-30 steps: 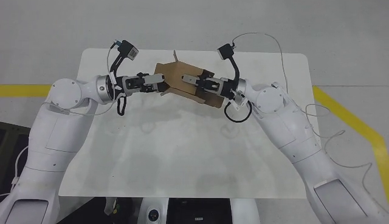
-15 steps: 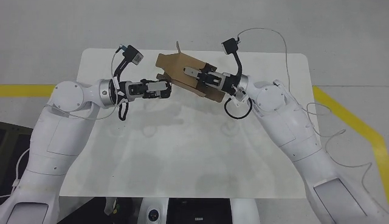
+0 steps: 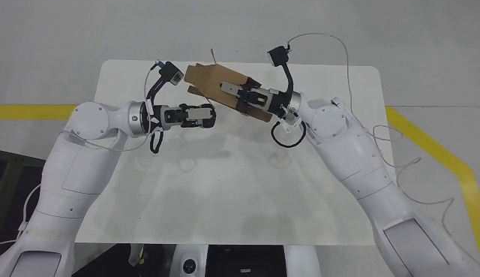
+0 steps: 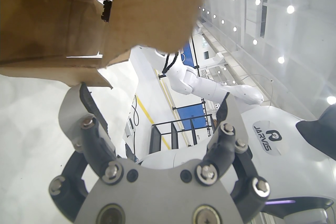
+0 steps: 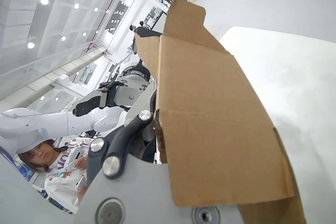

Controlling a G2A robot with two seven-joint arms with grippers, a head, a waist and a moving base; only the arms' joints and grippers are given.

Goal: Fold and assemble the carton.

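Grasps the carton (image 3: pixel 214 78) in right fingers (image 3: pixel 241 92) above the surface's (image 3: pixel 225 194) far edge, long axis slanting along that edge, with left fingers (image 4: pixel 231 117) released, empty, just beside its nearer end.

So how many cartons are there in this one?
1: a brown cardboard carton, partly folded, clamped in the right gripper over the far side of the table; the left gripper is open beside it.
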